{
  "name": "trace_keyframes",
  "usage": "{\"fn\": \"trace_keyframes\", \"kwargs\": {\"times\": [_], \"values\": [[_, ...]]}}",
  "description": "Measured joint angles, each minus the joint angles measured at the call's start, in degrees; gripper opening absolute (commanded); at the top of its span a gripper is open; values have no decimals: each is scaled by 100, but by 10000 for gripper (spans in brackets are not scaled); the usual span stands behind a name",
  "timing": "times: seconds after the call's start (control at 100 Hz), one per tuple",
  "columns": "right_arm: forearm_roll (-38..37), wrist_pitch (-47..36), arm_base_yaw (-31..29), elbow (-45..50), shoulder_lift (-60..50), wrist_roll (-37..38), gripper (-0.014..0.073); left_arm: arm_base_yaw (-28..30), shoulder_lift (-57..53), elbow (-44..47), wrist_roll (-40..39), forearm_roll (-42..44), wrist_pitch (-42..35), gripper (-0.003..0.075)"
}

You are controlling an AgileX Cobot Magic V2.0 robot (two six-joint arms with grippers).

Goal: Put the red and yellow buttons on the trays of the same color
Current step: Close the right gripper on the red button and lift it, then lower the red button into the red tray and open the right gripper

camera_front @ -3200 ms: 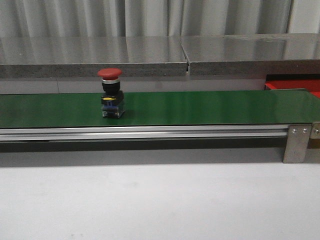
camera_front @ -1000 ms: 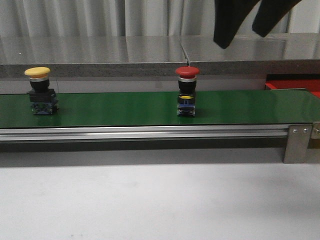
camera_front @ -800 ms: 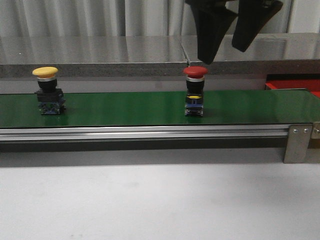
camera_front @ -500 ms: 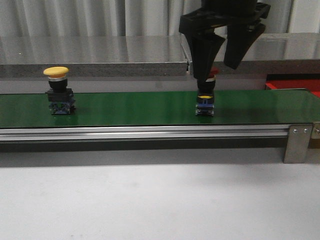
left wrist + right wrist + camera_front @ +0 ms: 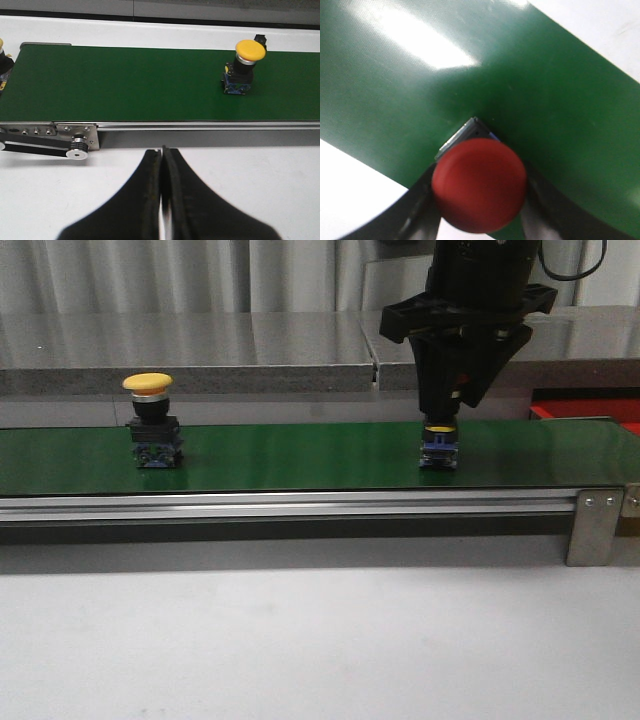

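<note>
The right gripper [image 5: 447,400] is down over the red button [image 5: 479,185] on the green belt [image 5: 300,455], near its right end, fingers [image 5: 417,200] pressed against the cap on both sides, so the grab looks made. The next move should be a straight lift, then a carry to the red tray [image 5: 585,412] at the right. The yellow button [image 5: 152,422] stands upright well to the left. The left gripper [image 5: 162,165] hangs clenched and empty. No readable writing anywhere.

Green conveyor belt [image 5: 300,455] before me (on a white table [image 5: 300,640]) carries a yellow button [image 5: 152,421] and red button [image 5: 479,185].
</note>
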Motion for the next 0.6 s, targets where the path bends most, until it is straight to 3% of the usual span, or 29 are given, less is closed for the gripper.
{"fn": "trace_keyframes", "kwargs": {"times": [0.29, 0.6], "values": [[34, -13, -185, -17, -102, -15, 125, 0, 0, 0, 0, 0, 0, -19], [17, -210, -1175, -50, -399, -15, 125, 0, 0, 0, 0, 0, 0, -19]]}}
